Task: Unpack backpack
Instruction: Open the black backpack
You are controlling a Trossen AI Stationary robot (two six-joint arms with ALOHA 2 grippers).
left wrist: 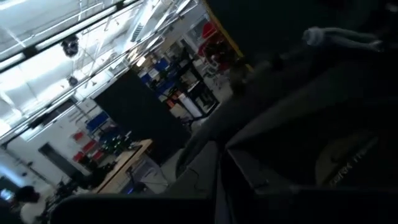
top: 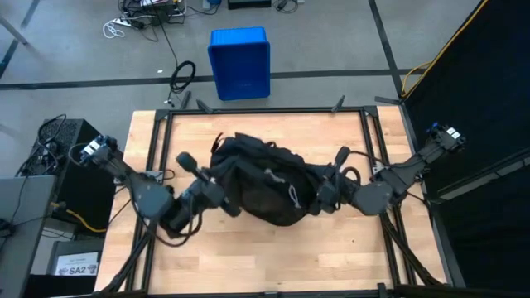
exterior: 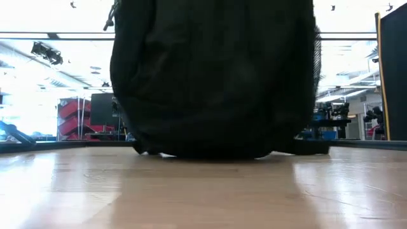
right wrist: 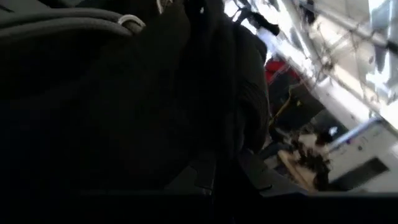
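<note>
Both arms were dark, almost black, built of slim tubular links joined by bulkier rounded housings, each with a blocky base unit showing small blue and white spots, thin black cables trailing beside the links, and a dark left gripper (top: 222,199) and right gripper (top: 319,197).

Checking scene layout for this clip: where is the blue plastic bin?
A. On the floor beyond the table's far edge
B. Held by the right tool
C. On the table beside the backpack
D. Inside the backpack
A: in the high view the blue bin sits on the grey floor past the table, apart from the backpack.
</note>
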